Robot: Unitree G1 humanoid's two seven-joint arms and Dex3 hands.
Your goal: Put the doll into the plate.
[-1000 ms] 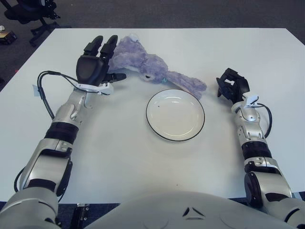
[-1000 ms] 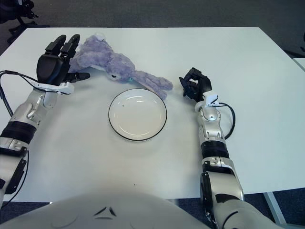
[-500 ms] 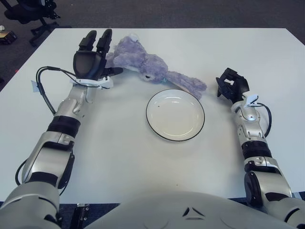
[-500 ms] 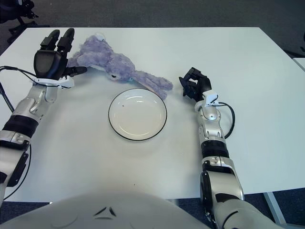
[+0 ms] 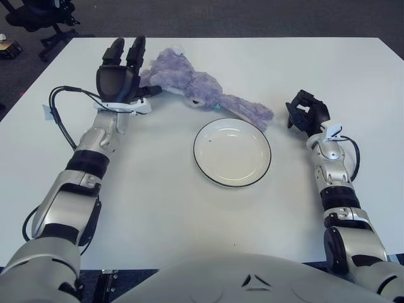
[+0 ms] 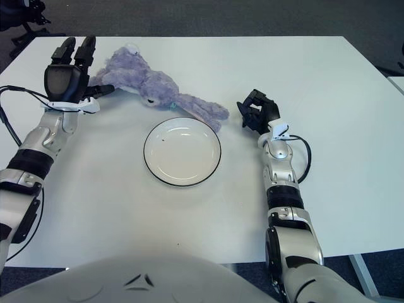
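Note:
A purple plush doll [image 5: 192, 86] lies stretched across the white table, its body at the far left-centre and its long limb reaching down to the right, past the plate's far rim. The white plate [image 5: 263, 165] with a dark rim sits empty at the table's middle. My left hand [image 5: 120, 74] is just left of the doll, fingers spread and pointing away from me, thumb reaching toward the doll's near edge; it holds nothing. My right hand [image 5: 305, 113] shows right of the plate, fingers curled, holding nothing.
The white table [image 5: 158, 208] fills the view, with dark carpet beyond its far edge. An office chair base [image 5: 44, 16] stands at the far left corner. A black cable [image 5: 60, 123] loops off my left forearm.
My left hand has moved away from me and a little left, coming up alongside the doll's left end. The doll, the plate and my right hand have stayed put.

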